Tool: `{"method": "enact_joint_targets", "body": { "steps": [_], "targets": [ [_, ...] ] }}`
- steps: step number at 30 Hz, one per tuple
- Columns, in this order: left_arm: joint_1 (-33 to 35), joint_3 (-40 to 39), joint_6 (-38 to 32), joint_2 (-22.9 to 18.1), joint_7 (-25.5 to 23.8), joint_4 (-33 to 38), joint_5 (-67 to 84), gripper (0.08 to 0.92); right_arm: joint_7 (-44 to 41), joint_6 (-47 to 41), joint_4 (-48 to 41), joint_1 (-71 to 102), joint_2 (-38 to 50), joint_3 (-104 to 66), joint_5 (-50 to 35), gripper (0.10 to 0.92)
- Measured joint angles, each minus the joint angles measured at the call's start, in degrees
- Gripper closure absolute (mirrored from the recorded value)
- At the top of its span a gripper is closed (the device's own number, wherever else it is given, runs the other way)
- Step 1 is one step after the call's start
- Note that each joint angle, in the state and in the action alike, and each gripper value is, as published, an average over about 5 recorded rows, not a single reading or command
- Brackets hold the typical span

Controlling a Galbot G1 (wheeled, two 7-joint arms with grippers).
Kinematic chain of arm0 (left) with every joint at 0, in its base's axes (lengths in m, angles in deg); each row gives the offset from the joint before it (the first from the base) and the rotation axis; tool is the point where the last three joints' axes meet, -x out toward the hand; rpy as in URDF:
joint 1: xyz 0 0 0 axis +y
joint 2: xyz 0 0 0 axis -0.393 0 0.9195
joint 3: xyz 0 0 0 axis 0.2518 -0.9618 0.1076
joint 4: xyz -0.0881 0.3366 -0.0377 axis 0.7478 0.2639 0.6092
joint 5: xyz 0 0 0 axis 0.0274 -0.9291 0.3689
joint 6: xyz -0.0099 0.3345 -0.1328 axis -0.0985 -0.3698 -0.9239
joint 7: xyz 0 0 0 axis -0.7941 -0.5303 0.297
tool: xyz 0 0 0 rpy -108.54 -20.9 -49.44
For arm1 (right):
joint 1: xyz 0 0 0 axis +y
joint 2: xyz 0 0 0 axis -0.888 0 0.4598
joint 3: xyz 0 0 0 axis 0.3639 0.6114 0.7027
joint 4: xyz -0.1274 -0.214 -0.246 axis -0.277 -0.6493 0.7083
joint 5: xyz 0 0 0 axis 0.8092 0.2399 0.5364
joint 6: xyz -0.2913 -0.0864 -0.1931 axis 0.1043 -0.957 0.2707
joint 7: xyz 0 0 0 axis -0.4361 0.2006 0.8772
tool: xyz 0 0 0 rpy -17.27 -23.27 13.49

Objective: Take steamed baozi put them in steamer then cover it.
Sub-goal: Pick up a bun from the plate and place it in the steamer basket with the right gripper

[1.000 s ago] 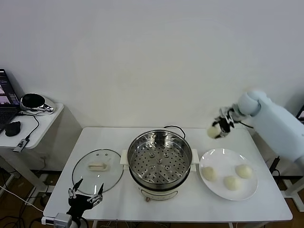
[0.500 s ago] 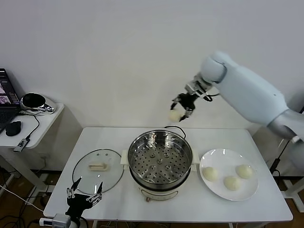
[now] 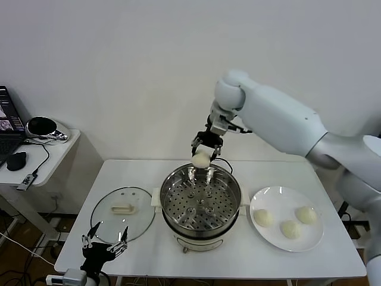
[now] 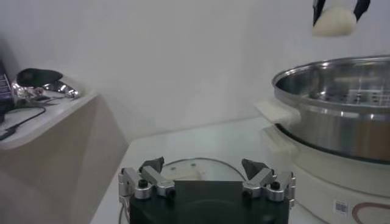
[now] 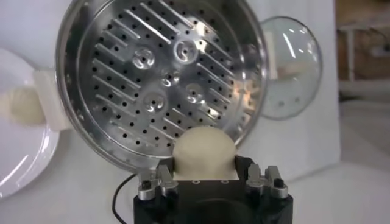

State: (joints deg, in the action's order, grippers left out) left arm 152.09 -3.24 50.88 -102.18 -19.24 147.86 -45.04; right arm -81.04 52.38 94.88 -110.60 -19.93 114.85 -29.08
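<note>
White wall backs the white table [image 3: 149, 250]. Near the table's front left corner the left gripper [image 3: 106, 245] waits, jaws apart and empty, beside the cover [image 3: 122, 213], which lies flat toward the left edge. At the table's centre stands the steamer [image 3: 200, 205], its tray bare. The right gripper [image 3: 202, 154], clamped on one baozi [image 3: 201, 159], hangs above the steamer's rear rim. Judgement: carry it further forward over the tray and lower it close before releasing, leaving room for the three baozi [image 3: 290, 221] on the plate [image 3: 265, 231] toward the right edge. Contact between fingers and dough is easy to make out.
</note>
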Motion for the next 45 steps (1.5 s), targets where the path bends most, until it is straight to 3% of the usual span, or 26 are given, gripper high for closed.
{"method": "enact_joint_targets", "body": {
  "steps": [27,37,45],
  "targets": [
    [-0.59,0.16,0.46,0.00,0.03,-1.49,0.39,0.177,2.47,4.15,-7.54,7.46,-5.38,-1.11,8.63,0.405],
    [-0.53,0.05,0.51,-0.27,0.02,-1.59,0.25,0.177,3.35,2.71,-6.90,7.24,-4.56,-1.26,9.44,0.214],
    [-0.29,0.10,0.89,0.25,-0.28,-1.27,-0.02,0.177,3.31,-4.59,-1.48,3.44,-1.17,0.65,1.90,0.203]
  ]
}}
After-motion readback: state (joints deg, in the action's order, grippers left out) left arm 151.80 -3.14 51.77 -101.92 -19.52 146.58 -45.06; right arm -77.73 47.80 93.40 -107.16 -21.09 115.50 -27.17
